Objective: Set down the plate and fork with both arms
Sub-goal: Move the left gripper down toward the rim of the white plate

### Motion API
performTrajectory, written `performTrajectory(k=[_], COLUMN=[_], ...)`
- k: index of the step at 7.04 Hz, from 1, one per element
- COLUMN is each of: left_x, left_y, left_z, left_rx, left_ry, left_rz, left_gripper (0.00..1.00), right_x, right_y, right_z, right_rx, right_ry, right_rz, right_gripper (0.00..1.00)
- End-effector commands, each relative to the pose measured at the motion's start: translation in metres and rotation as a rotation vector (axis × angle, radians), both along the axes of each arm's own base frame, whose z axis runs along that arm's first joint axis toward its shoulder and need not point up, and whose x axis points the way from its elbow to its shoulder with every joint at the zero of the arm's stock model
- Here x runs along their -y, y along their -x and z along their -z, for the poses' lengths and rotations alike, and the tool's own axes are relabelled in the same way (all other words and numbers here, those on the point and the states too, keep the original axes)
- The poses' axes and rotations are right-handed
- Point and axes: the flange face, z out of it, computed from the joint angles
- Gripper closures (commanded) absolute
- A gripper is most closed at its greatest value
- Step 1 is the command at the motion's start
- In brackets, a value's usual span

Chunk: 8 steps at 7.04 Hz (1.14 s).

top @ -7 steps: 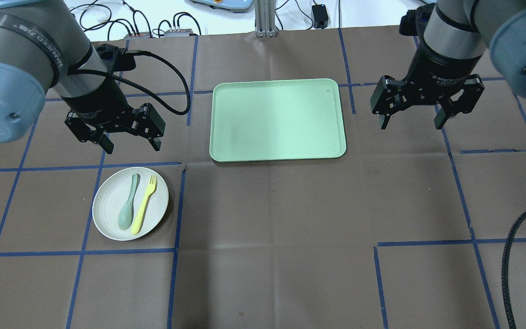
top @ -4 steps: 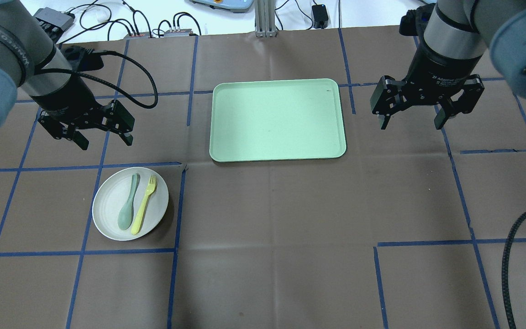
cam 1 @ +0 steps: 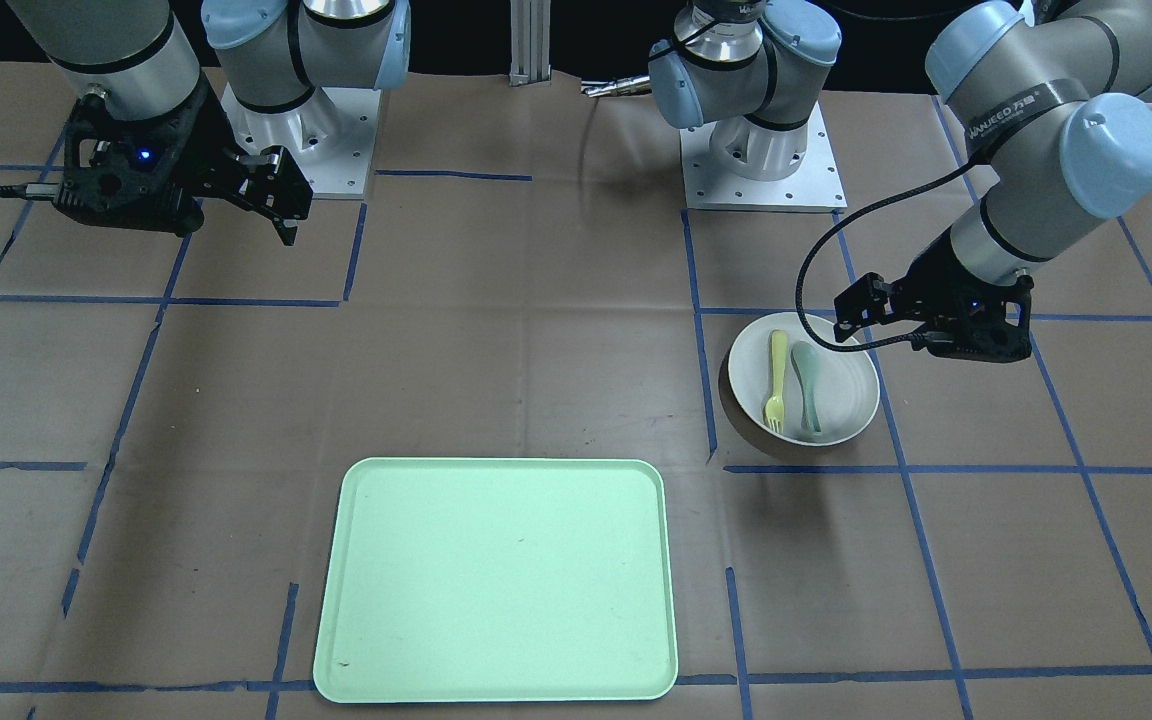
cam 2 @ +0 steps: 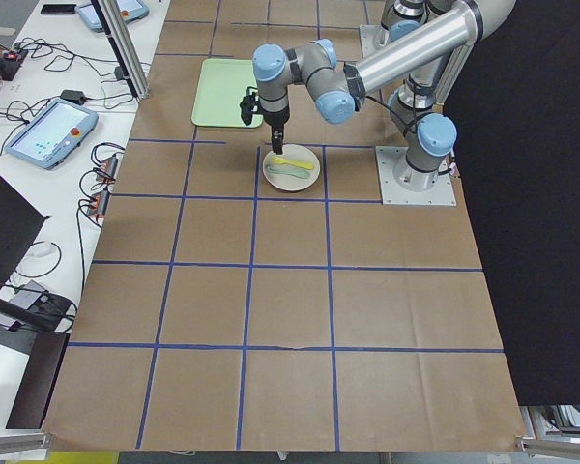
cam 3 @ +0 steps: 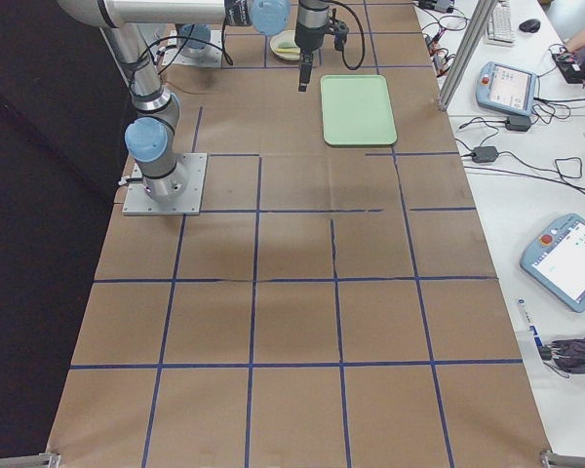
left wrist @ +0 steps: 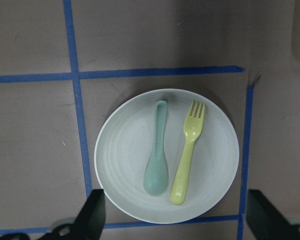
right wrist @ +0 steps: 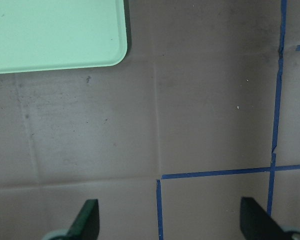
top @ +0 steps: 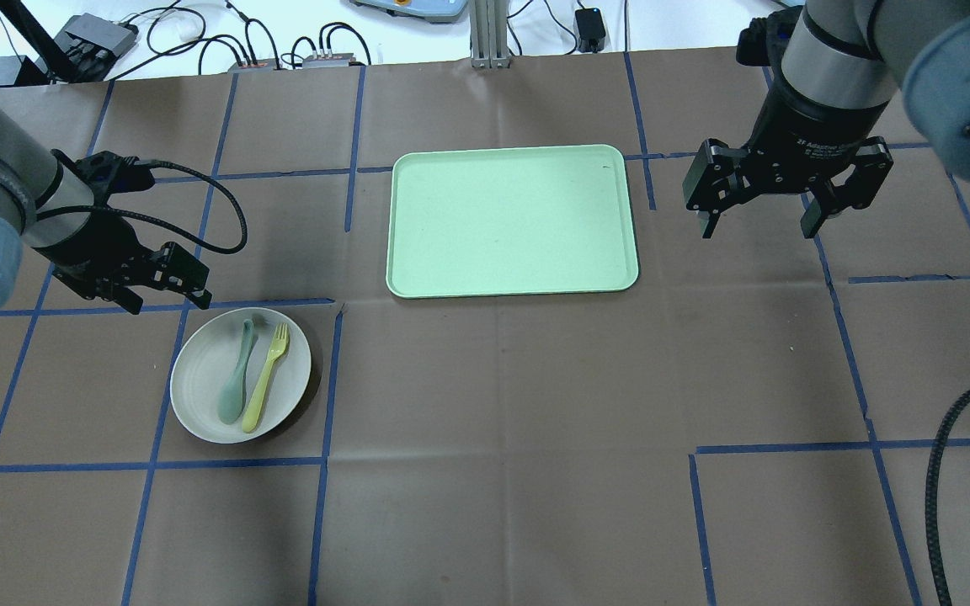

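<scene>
The off-white plate (top: 199, 391) lies on the brown table at the front left, also seen in the front-facing view (cam 1: 844, 388) and the left wrist view (left wrist: 122, 150). The pale-yellow fork (top: 266, 377) (left wrist: 188, 150) (cam 1: 776, 380) lies on it, beside a grey-green spoon (top: 238, 372) (left wrist: 157, 155). My left gripper (top: 167, 301) (left wrist: 176, 220) is open and empty, hovering just beyond the plate's far left rim. My right gripper (top: 759, 229) (right wrist: 170, 222) is open and empty above bare table, right of the tray.
A light-green rectangular tray (top: 510, 220) (cam 1: 496, 580) (right wrist: 55, 35) lies at the middle back. A black cable (top: 948, 471) hangs at the right edge. Wires and boxes (top: 98, 34) lie beyond the far edge. Blue tape lines grid the table.
My left arm has swung left and toward the plate, its open gripper now at the plate's far rim. The right arm, plate, fork and tray have not moved.
</scene>
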Motion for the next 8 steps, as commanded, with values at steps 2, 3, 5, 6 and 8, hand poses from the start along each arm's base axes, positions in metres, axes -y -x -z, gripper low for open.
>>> performTrajectory(k=[2,3,5,6,8], left_x=[-0.002,-0.004,-0.02,-0.034,-0.044], left_y=[-0.072,-0.086,-0.106,-0.116,-0.117], left_z=[0.067,0.076,0.089,0.102,0.111], left_rx=[-0.132,-0.167,-0.199,-0.261,-0.31], left_ry=[-0.019,-0.008,-0.014,-0.002,-0.004], left_rz=[0.008,0.039,0.043,-0.025,-0.147], left_gripper=[0.02,0.02,0.08,0.08,0.08], right_x=[0.0,0.0,0.0,0.0,0.0], right_y=[0.0,0.0,0.0,0.0,0.0], right_z=[0.0,0.0,0.0,0.0,0.0], right_rx=[0.0,0.0,0.0,0.0,0.0], right_ry=[0.0,0.0,0.0,0.0,0.0], right_rz=[0.0,0.0,0.0,0.0,0.0], right_gripper=[0.0,0.0,0.0,0.0,0.0])
